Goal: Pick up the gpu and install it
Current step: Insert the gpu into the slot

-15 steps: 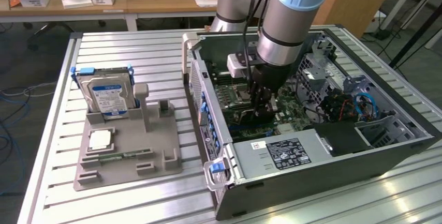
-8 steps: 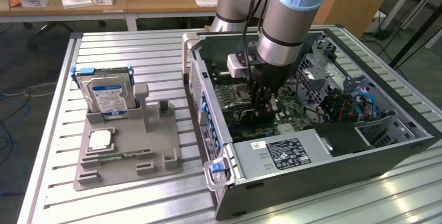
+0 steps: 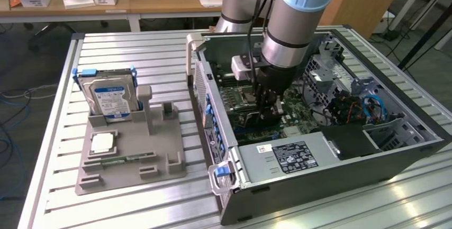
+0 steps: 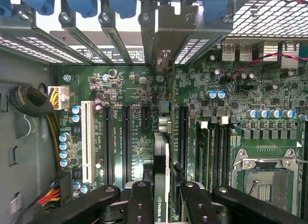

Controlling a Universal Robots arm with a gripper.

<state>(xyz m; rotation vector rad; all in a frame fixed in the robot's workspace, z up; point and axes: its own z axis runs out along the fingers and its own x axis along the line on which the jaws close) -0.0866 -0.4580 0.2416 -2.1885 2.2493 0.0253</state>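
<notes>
A ribbed metal table is carrying an open computer case, with wooden desks standing behind it. In the exterior view, the arm is reaching down into the case, its gripper sitting low over the motherboard. To the exterior view's left, a grey fixture is holding an upright hard drive. In the wrist view, the black fingers are pinching the gpu edge-on, partly closed around it. The card is standing upright over the motherboard's slots, its metal bracket lining up among the rear slot covers.
</notes>
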